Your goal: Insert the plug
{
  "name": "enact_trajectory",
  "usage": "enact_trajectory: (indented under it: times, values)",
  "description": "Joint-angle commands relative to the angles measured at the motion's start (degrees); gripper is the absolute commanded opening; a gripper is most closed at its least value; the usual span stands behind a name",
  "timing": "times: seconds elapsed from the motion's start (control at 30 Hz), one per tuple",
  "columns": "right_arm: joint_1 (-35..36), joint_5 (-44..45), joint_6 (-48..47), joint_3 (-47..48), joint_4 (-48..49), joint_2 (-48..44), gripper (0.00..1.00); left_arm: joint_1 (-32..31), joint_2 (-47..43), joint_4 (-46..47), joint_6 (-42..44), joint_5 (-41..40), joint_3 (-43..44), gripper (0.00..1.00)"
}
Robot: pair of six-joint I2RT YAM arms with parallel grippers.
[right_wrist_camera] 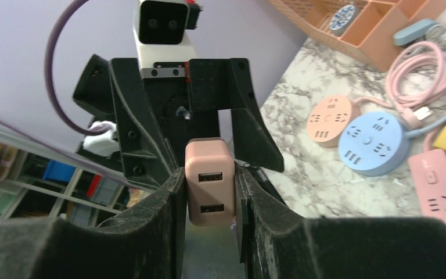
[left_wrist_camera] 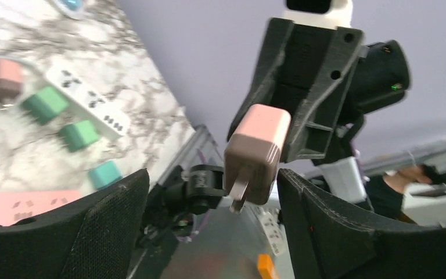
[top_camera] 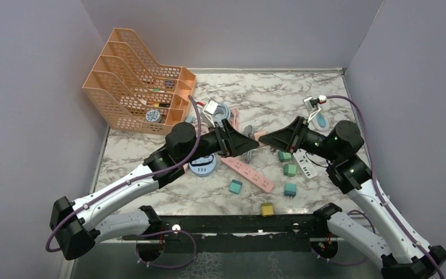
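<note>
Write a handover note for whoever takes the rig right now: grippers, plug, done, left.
Left gripper: open, fingers on either side of the pink plug, not touching it.
Right gripper: shut on the plug's body, holding it in mid-air over the table.
Strips: pink power strip lies below, between the arms; white power strip is by the right arm.
Done: plug is off the table and in the right grip.
Left: probably back the left arm away, bring the prongs to a socket and push in. The pictures don't show which strip is meant.
</note>
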Motion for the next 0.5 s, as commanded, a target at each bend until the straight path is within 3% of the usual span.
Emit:
enact_trajectory:
  times: [0.0,0.23,0.47]
  values:
    - [0.30,4.81,-12.05,4.21,-8.00,1.70,0.01,1.26,-4.89,-14.09,8.05,-11.06,1.02,0.84]
    - [0.31,14.51,-34.09,6.35,-18.24,8.09,0.01,1.81,-9.15,-32.49,19.39,-27.41,5.57,0.87]
    - [1.42,18.63,-43.07,3.33,-13.93,14.72,0.01,1.81,-9.34,-40.50,28.85,-38.12,11.66,0.87]
